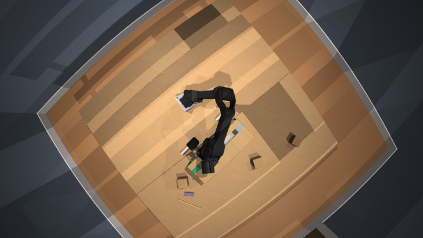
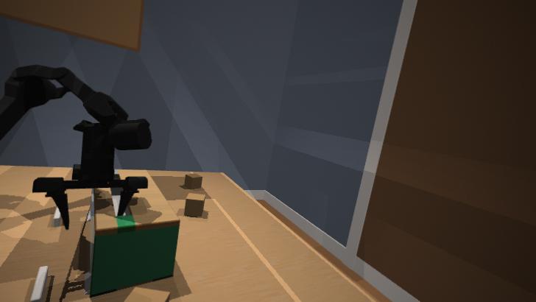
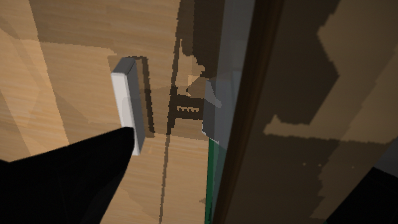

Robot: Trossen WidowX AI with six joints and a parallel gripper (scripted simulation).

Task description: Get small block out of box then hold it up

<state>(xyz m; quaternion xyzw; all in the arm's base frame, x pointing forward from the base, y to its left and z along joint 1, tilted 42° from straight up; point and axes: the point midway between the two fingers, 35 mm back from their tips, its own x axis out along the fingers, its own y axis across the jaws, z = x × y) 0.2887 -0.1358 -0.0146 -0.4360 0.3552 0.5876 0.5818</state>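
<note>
The box (image 1: 241, 143) (image 2: 135, 258) (image 3: 260, 55) has a wooden top with a long slot, a green end wall and a clear front. A green patch (image 1: 195, 169) (image 2: 126, 222) marks the top at that end. My gripper (image 2: 93, 221) (image 3: 220, 144) is open and empty, pointing down above the box's front edge: one finger is outside the clear front, the other over the top near the slot. Whether a fingertip touches the top I cannot tell. I cannot make out the small block or the shelf; the arm, top and shadows hide much of the inside.
White bars (image 1: 186, 150) (image 2: 39, 283) (image 3: 126, 100) lie on the table along the clear front. Wooden cubes (image 1: 182, 183) (image 1: 257, 162) (image 2: 194, 205) (image 2: 193, 181) stand around the box. A purple piece (image 1: 189, 194) and a thin stick (image 1: 190, 204) lie beyond the green end.
</note>
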